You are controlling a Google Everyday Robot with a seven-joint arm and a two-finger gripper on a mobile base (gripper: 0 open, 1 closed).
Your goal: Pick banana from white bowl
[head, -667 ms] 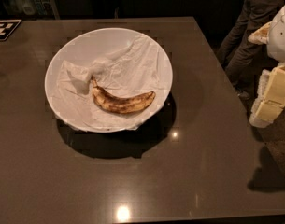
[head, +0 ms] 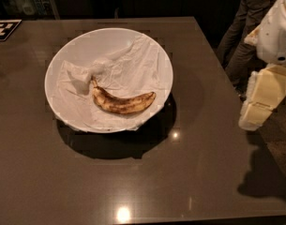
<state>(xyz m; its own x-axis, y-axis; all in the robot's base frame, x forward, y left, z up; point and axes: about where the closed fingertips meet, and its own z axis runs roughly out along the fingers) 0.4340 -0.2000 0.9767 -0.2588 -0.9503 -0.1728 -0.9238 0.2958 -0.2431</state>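
Observation:
The banana [head: 123, 102], yellow with heavy brown speckling and a dark stem at its left end, lies curved in the lower middle of the white bowl [head: 56, 67]. The bowl is lined with crumpled white paper towel [head: 119, 64] and stands on the dark table. My gripper [head: 256, 110], cream-coloured below the white arm [head: 278, 29], hangs at the right edge of the view. It is beyond the table's right edge, well to the right of the bowl and apart from the banana.
The dark brown table [head: 133, 182] has its right edge near the gripper. A black-and-white marker tag [head: 3, 29] lies at the far left corner. A person's legs [head: 241, 36] stand behind the table at the back right.
The gripper has edged slightly to the left, toward the table. The banana and the bowl have not moved.

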